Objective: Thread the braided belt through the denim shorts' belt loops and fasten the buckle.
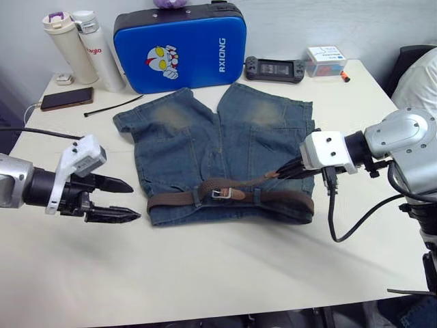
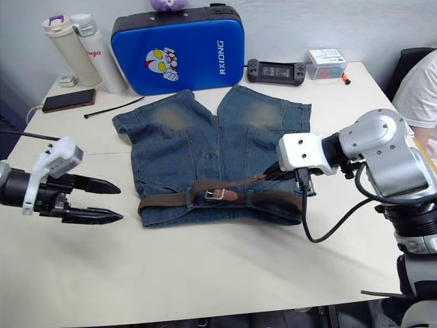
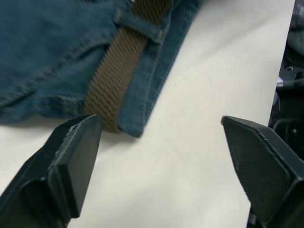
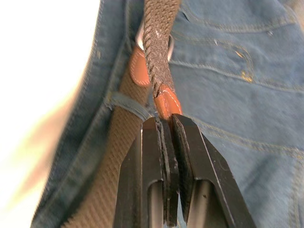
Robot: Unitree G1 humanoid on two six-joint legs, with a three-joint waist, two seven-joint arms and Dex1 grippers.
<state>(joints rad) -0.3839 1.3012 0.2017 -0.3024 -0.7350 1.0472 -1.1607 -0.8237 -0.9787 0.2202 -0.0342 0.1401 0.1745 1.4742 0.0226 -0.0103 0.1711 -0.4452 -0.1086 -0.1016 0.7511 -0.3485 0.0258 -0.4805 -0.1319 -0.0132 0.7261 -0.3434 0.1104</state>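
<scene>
- plenty of bare table (image 1: 205, 273) in front of the denim shorts (image 1: 205, 147), easy pass there
- back edge is crowded: blue case (image 1: 181, 48), two bottles (image 1: 82, 48), phone (image 1: 66, 98), game controller (image 1: 275, 69)

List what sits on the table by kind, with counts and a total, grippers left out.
Denim shorts: 1
Braided belt: 1
Blue case: 1
Bottles: 2
Phone: 1
Black cable tie: 1
Game controller: 1
Small box: 1
Small white case: 1
Orange-and-black item: 1
Total: 11
</scene>
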